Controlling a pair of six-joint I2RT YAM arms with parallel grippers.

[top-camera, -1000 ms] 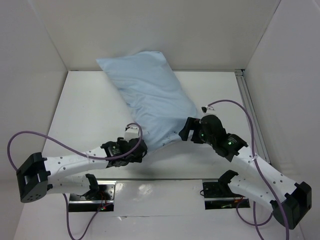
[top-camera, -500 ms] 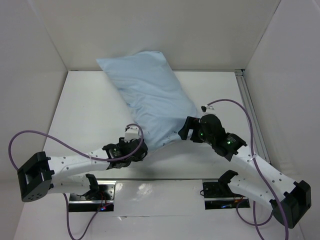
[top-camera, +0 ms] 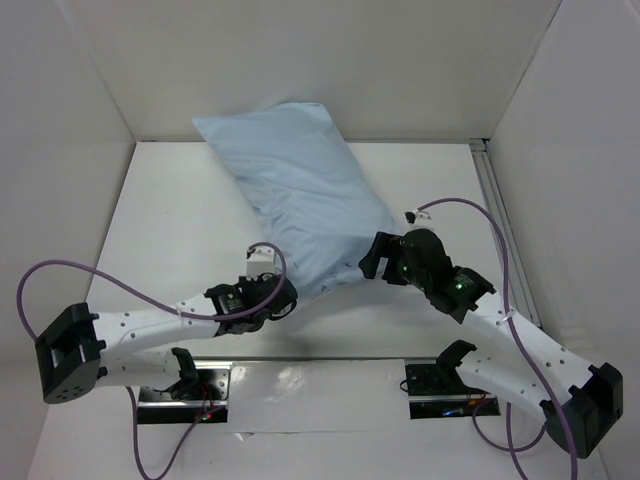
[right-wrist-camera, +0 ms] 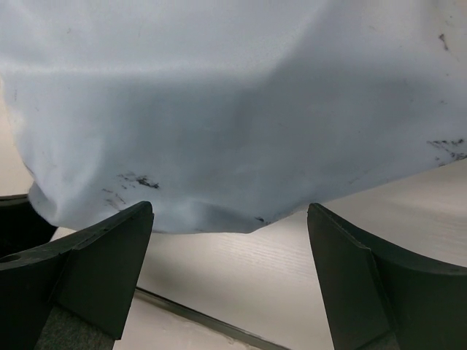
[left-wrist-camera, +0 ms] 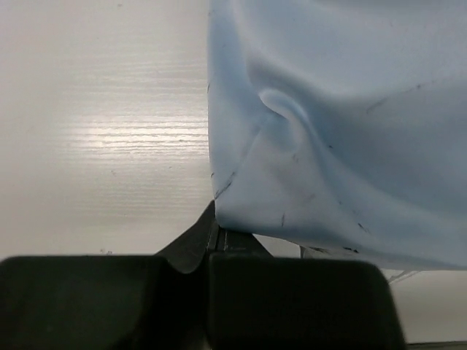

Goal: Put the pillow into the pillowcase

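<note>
Pillowcase (top-camera: 300, 190): light blue, seen flat and empty, small dark smudges near lower edge. Laid on white table (top-camera: 170, 230), long axis diagonal, far-left end at back wall, near end pointed toward arms. Fabric thin, smooth, softly creased; shape rectangular, corners rounded. Left gripper (left-wrist-camera: 212, 226) jaws clamped on near corner. Right gripper (right-wrist-camera: 230, 215) jaws spread wide, 2 fingers flanking lower edge, fabric not touched.

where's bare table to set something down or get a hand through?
Two bare patches of table: the wide one between pillowcase, left wall and left arm; a smaller one between pillowcase, back wall and right rail. Crowded at the pillowcase's near end: left gripper shut on its corner, right gripper open at its edge.
</note>
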